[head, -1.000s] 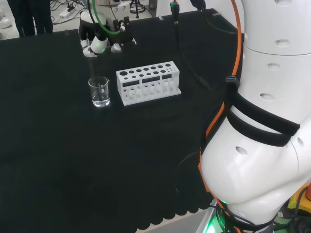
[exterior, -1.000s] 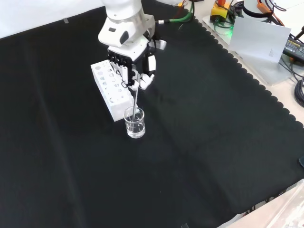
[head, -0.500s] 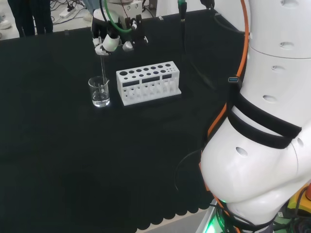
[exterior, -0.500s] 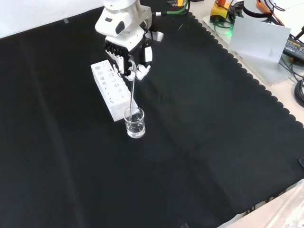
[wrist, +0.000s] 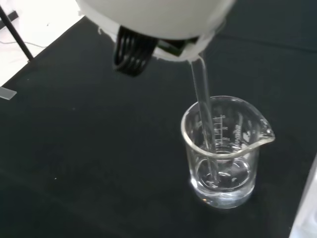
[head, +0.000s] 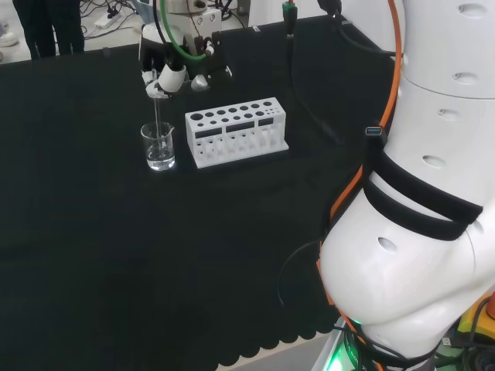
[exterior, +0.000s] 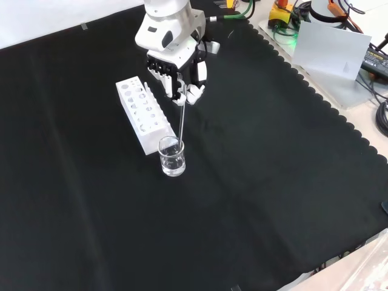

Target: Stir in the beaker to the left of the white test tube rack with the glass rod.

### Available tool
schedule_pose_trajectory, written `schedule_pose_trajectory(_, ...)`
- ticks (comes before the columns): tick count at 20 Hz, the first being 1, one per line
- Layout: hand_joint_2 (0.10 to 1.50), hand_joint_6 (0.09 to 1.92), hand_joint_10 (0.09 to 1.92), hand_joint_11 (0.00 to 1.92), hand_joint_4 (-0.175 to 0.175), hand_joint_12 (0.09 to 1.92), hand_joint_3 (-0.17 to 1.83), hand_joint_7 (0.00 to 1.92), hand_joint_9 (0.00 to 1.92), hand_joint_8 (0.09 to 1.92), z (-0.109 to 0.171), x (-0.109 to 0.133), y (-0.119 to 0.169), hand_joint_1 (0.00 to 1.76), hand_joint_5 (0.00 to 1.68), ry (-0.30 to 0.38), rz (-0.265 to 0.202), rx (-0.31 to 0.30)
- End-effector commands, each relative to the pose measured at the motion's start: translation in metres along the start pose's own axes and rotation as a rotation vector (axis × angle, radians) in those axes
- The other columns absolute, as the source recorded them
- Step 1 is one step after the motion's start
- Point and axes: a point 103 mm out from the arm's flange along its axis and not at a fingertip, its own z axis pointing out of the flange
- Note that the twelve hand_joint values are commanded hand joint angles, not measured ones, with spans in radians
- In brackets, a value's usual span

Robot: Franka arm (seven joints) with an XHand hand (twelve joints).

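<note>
Versus half a second ago, the hand is shifted toward the right in the front view; the glass rod is now tilted, its tip kept inside the beaker. The rod is pinched in curled fingers. The beaker is set just beside the white test tube rack, near the cloth's middle; open cloth is left toward its near and right edges.

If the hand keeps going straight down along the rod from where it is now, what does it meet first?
Most likely the rim of the beaker. The hand holds the glass rod, whose lower end already sits inside the beaker. The white test tube rack stands beside that line, though depth is uncertain.
</note>
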Motion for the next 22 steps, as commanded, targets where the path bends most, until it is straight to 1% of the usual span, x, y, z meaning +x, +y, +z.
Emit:
schedule_pose_trajectory(1, 0.54, 0.71, 0.54, 1.88, -0.175, 0.50, 0.86, 1.63, 1.92, 0.89, 0.005, 0.016, 0.020, 1.22, 1.30, -0.005, -0.025, 0.006)
schedule_pose_trajectory(5, 0.54, 0.71, 0.54, 1.88, -0.175, 0.51, 0.86, 1.63, 1.92, 0.89, 0.001, 0.008, 0.029, 1.22, 1.30, 0.004, -0.028, -0.004)
schedule_pose_trajectory(10, 0.54, 0.71, 0.55, 1.88, -0.175, 0.51, 0.87, 1.63, 1.92, 0.89, -0.006, -0.011, 0.032, 1.22, 1.30, 0.000, -0.009, -0.003)
schedule_pose_trajectory(16, 0.54, 0.71, 0.55, 1.88, -0.175, 0.51, 0.87, 1.63, 1.92, 0.89, -0.013, -0.034, 0.013, 1.22, 1.30, 0.002, 0.046, -0.011)
schedule_pose_trajectory(19, 0.54, 0.71, 0.55, 1.88, -0.175, 0.51, 0.87, 1.63, 1.92, 0.89, -0.013, -0.035, 0.002, 1.22, 1.30, 0.002, 0.057, -0.011)
schedule_pose_trajectory(22, 0.54, 0.71, 0.55, 1.88, -0.175, 0.51, 0.87, 1.63, 1.92, 0.89, -0.010, -0.028, -0.007, 1.22, 1.30, 0.004, 0.054, -0.004)
